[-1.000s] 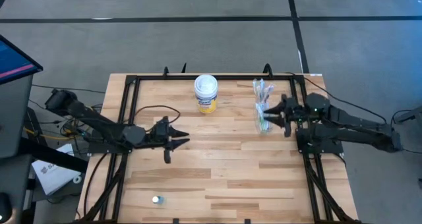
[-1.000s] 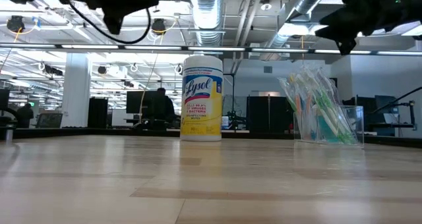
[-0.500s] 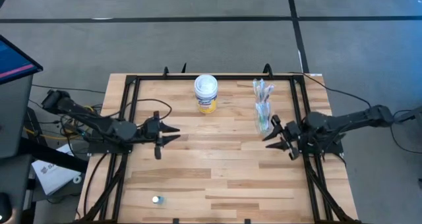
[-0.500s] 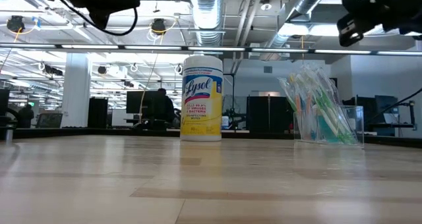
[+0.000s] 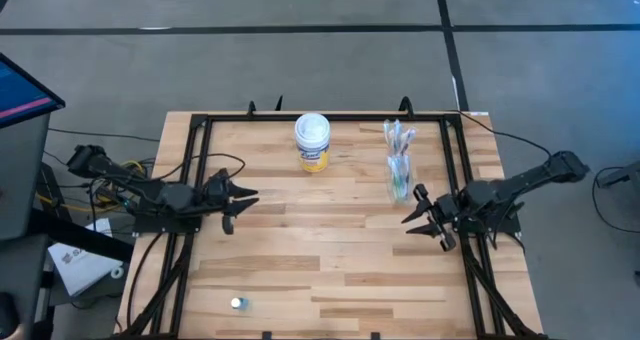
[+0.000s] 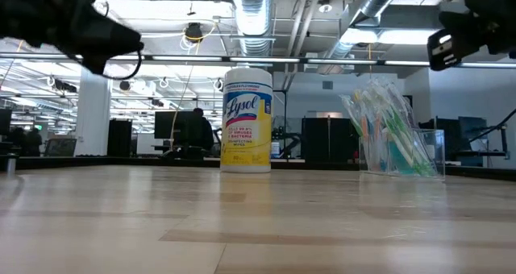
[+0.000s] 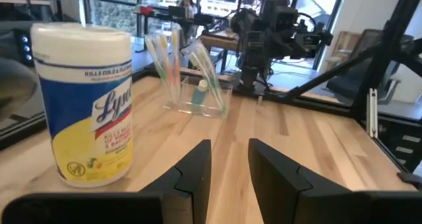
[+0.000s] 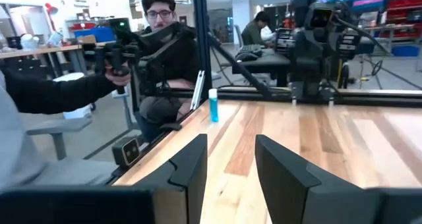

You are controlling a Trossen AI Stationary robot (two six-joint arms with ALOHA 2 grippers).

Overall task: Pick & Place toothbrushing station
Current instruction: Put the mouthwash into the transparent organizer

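Note:
The toothbrushing station (image 5: 398,166) is a set of clear cups holding white, blue and green toothbrushes; it stands on its base at the table's far right and also shows in the low view (image 6: 392,137) and the left wrist view (image 7: 192,80). A small blue tube (image 5: 237,303) stands upright near the front left edge (image 8: 213,105). My left gripper (image 5: 240,204) hangs open at the table's left side, nothing between its fingers (image 7: 229,159). My right gripper (image 5: 418,224) hangs open just on the near side of the cups, apart from them, pointing toward the tube (image 8: 231,153).
A white-lidded yellow-labelled canister (image 5: 313,142) stands at the far middle. A black frame (image 5: 200,130) runs around the tabletop. In the right wrist view a person (image 8: 158,26) sits beyond the table's left edge. Bare wood lies between the two arms.
My left gripper has drawn back toward the table's left edge and sunk a little. My right gripper has left the toothbrush cups, gone toward the near edge and down, and swung round to point at the near left. The cups have stayed in place.

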